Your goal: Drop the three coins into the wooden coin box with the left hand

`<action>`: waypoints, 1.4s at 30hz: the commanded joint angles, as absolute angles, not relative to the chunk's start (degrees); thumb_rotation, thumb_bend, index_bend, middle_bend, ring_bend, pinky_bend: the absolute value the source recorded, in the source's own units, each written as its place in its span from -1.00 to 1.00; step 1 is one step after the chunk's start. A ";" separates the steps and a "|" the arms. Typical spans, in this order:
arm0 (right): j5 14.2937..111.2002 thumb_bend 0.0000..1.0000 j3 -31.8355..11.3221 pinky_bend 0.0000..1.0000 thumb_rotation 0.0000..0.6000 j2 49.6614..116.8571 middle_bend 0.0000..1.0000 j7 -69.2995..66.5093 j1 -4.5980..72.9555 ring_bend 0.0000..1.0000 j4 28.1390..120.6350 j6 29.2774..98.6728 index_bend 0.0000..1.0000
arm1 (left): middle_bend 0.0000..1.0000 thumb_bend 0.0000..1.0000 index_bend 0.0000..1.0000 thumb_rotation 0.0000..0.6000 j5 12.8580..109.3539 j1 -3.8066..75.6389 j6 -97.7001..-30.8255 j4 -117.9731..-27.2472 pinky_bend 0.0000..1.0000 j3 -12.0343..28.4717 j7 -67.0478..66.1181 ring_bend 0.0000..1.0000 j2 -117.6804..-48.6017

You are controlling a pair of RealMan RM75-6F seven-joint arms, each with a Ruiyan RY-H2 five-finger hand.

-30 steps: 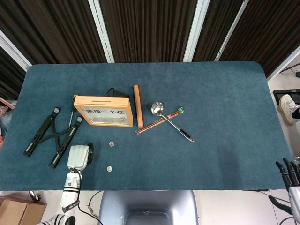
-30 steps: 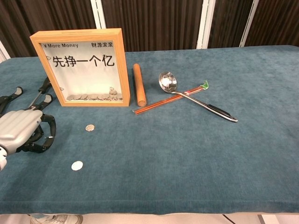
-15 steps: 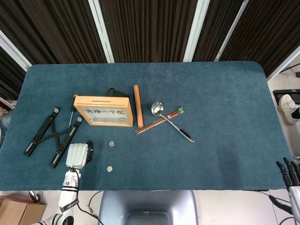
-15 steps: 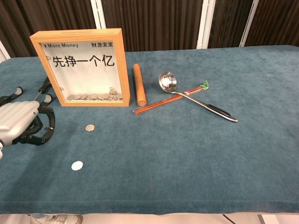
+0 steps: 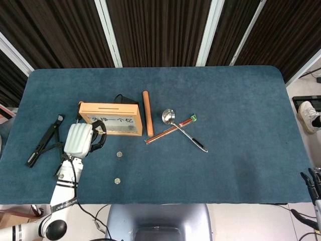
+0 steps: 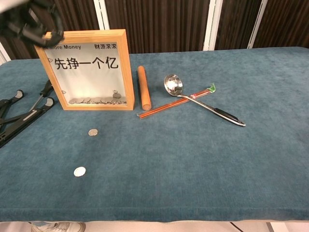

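The wooden coin box (image 5: 109,119) (image 6: 87,67) stands upright left of centre, with several coins lying inside at its bottom. Two coins lie on the blue cloth in front of it: one nearer the box (image 5: 119,154) (image 6: 92,132), one nearer the table's front edge (image 5: 117,181) (image 6: 79,171). My left hand (image 5: 80,138) (image 6: 30,21) is raised off the table at the box's upper left corner, fingers curled in; whether it holds a coin is hidden. Only the fingertips of my right hand (image 5: 314,183) show at the lower right, spread, off the table.
A black folding stand (image 5: 44,141) (image 6: 19,113) lies left of the box. To the box's right lie a wooden rod (image 5: 147,113) (image 6: 144,87), a steel ladle (image 5: 183,129) (image 6: 203,100) and chopsticks (image 5: 170,129) (image 6: 174,103). A black item (image 5: 125,99) lies behind the box.
My left hand has risen from the cloth beside the stand and moved forward to the box's upper left corner. The two coins on the cloth have not moved.
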State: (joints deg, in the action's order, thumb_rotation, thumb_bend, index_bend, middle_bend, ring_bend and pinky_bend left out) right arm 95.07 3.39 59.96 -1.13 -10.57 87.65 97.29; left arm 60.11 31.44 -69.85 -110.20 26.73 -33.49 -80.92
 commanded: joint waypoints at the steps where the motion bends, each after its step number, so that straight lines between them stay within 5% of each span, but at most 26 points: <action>1: 94.79 -0.58 3.33 -1.00 1.00 59.75 -1.00 -1.59 -10.56 -1.00 87.60 97.17 -1.00 | 1.00 -0.07 0.27 1.00 49.89 40.68 -66.40 -107.08 1.00 33.12 -40.03 1.00 -78.84; 17: 92.11 -0.59 2.57 -1.00 1.00 58.88 -1.00 -3.20 -10.27 -1.00 87.93 95.53 -1.00 | 1.00 -0.07 0.29 1.00 44.84 50.34 -64.11 -91.31 1.00 29.06 -36.59 1.00 -84.78; 42: 91.91 -0.59 2.40 -1.00 1.00 58.62 -1.00 -4.15 -10.81 -1.00 87.70 96.19 -1.00 | 1.00 -0.07 0.21 1.00 41.81 53.21 -64.16 -87.73 1.00 24.92 -34.22 1.00 -84.31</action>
State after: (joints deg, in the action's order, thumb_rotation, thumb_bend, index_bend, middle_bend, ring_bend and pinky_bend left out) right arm 91.91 2.41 58.62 -4.16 -10.81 87.71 96.20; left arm 41.81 53.21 -64.17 -87.72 24.90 -34.24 -84.31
